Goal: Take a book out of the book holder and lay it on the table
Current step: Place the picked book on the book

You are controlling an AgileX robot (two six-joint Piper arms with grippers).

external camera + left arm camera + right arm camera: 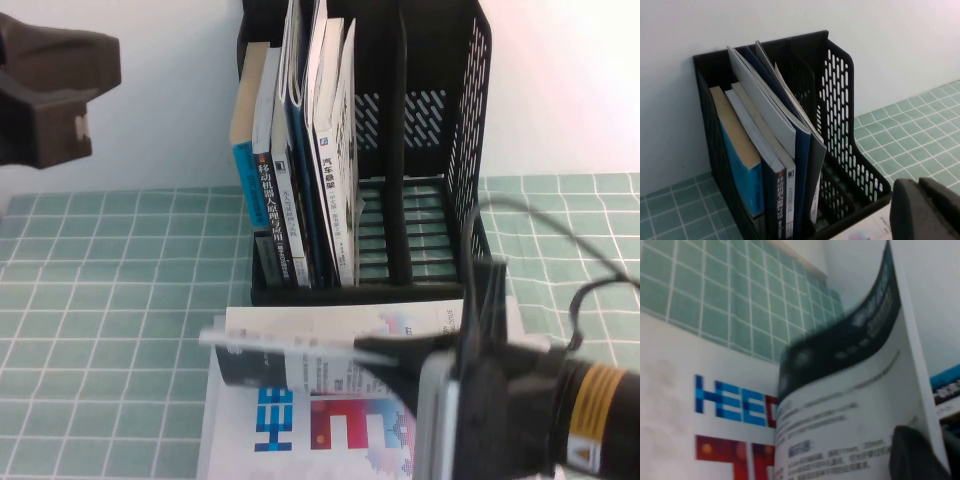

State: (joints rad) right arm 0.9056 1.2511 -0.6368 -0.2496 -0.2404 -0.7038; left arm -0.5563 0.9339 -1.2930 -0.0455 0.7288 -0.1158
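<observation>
Book holder (400, 230) at 12 o'clock: right slots free. Table (100, 300) open at 9 o'clock. HEEC catalogue (300, 420) covers 6 o'clock.

Right tool (385, 362) clamped low; left tool (50, 95) raised.

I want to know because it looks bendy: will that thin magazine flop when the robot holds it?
Probably floppy: the thin grey-white magazine, pinched at one edge by the right gripper, curls in the right wrist view. It likely weighs little. The left gripper hangs high, away from it.
</observation>
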